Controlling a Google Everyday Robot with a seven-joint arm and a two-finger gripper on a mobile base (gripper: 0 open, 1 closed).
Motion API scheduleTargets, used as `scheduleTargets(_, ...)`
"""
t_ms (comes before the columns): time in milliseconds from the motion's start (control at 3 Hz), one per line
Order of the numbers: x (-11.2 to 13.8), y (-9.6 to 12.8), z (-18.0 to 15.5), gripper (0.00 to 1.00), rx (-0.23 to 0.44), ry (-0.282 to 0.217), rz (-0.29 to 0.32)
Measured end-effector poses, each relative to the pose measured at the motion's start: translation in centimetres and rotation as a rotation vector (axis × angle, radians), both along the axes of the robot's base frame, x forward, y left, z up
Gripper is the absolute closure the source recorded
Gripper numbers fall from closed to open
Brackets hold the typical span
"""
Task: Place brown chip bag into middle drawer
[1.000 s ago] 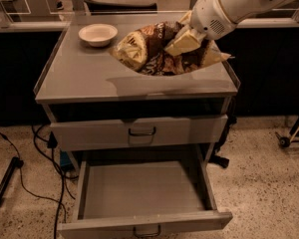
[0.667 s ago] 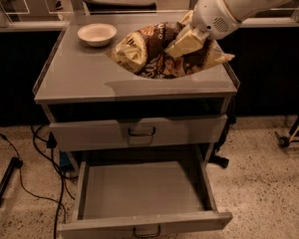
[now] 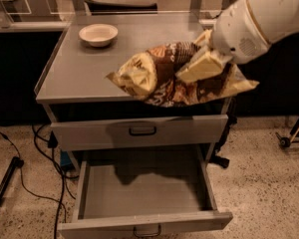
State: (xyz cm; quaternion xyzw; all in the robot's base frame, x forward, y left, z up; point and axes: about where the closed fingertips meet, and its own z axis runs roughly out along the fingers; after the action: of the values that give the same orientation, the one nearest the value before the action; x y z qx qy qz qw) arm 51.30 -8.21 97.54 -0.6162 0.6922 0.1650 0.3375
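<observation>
Up over the near right edge of the grey worktop (image 3: 84,78), the tool (image 3: 202,66) has its pale fingers (image 3: 197,69) closed on the brown chip bag (image 3: 154,81), pinching the crinkled foil near its middle. The bag hangs tilted, its tan left end over the worktop and its right end past the cabinet's corner. Below it, the middle drawer (image 3: 139,195) stands pulled out toward the near side, with the bag's shadow on its floor. Just above, the upper drawer front (image 3: 99,133) is closed. A cream bowl (image 3: 98,34) sits at the far left of the worktop, well apart from the bag.
</observation>
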Motion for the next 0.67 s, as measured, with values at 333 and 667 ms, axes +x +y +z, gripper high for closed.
scheduleTargets(333,-2.7,0.1,-3.2,1.00,0.002,0.014,-0.007)
scheduleTargets(667,-4.5,0.6,-8.7,1.00,-0.010,0.027,-0.015)
